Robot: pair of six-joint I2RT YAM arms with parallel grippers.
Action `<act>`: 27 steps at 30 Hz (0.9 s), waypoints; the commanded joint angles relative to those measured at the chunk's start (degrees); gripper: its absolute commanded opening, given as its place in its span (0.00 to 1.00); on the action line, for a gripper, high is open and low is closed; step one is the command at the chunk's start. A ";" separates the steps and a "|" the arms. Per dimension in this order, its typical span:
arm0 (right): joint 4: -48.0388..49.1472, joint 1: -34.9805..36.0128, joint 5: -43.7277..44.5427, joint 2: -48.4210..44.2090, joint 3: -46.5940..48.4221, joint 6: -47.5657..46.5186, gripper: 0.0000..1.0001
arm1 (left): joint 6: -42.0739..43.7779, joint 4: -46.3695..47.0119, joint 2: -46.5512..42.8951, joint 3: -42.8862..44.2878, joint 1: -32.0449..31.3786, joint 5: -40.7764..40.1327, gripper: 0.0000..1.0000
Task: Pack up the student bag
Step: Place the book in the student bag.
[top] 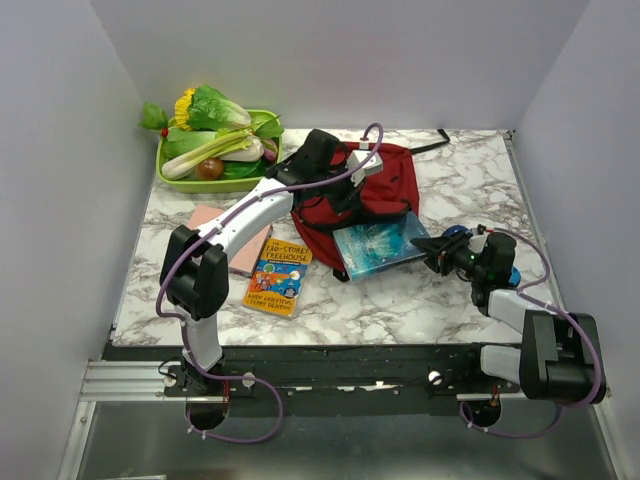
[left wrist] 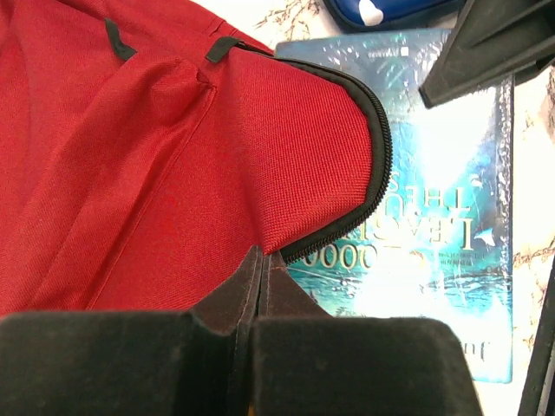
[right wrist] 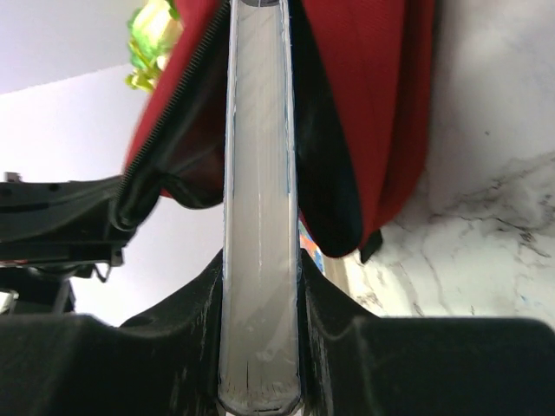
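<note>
Right gripper (right wrist: 260, 286) clamped a teal book (top: 380, 246) partly inside the bag (top: 392, 180). Left gripper (left wrist: 254, 299) pinched the bag's rim. An orange book (top: 279, 276) and a pink book (top: 222, 232) left of the bag lay unpacked.

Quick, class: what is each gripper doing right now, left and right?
Left gripper: closed, pinching the student bag at its zipper edge.
Right gripper: closed on the blue book.

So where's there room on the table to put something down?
Biggest bare patch: back right corner of the table, beside the red backpack. Also the front strip between the Treehouse book and the right gripper. Crowded: the middle and left, with blue book, pink notebook and vegetable tray.
</note>
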 commanded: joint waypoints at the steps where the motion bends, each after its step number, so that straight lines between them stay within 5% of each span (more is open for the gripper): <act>1: 17.25 -0.89 -0.24 0.40 -0.39 8.89 0.01 | -1.01 0.33 -2.92 -0.52 -0.83 3.30 0.00; 6: 24.92 -0.90 5.55 2.52 -2.06 11.97 0.01 | -1.88 0.42 -2.92 -0.35 -1.27 3.39 0.00; 19: -1.24 4.81 25.33 0.23 16.73 -0.32 0.01 | -18.49 6.92 0.50 5.62 -2.33 15.50 0.00; 27: -13.30 11.76 31.58 -2.15 19.12 -5.07 0.01 | -23.59 11.06 3.75 6.68 -2.68 17.54 0.00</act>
